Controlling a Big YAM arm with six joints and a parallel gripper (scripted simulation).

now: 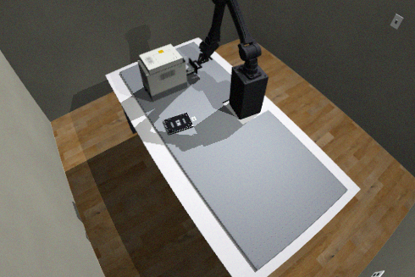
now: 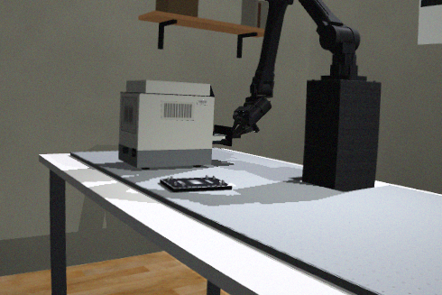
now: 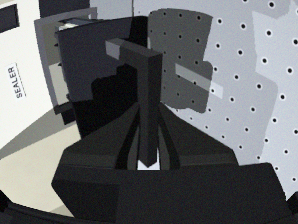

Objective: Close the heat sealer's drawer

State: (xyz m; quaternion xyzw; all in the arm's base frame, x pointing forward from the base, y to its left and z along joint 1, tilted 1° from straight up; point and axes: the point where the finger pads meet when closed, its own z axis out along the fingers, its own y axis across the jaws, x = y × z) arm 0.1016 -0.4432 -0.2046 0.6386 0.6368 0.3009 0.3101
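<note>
- White edges frame the worktop point(image 1: 271, 177) point(image 2: 180, 229), whose grey surface is dotted with small holes and crossed by shadows.
- The black arm point(image 1: 218, 18) point(image 2: 271, 40) rises from its pedestal, bends high up and reaches down towards the sealer.
- The pedestal point(image 1: 247, 94) point(image 2: 340, 134), a tall black block, stands on the worktop, well apart from the sealer.
- The wooden shelf point(image 2: 198, 23) hangs on the wall on black brackets, with a brown box point(image 2: 178, 4) on it.
- The sealer point(image 1: 163, 71) point(image 2: 173, 121) point(image 3: 15, 65), pale with a darker grey foot, stands upright near one end of the worktop; a yellow mark point(image 1: 161, 52) shows on its top.
- The drawer point(image 3: 107, 55) sticks partway out of the sealer on the side facing the gripper; its dark front is apart from the opening. The sheet and frame inside are too hidden to judge.
- The black board point(image 1: 178, 123) point(image 2: 195, 185), studded with small raised parts, lies flat on the worktop near the sealer.
- The gripper point(image 1: 198, 65) point(image 2: 232, 134) point(image 3: 149, 110) is closed on the drawer's handle, one finger on either side.
- The handle point(image 3: 149, 95) is a slim dark bar, bent at its top towards the drawer front.
</note>
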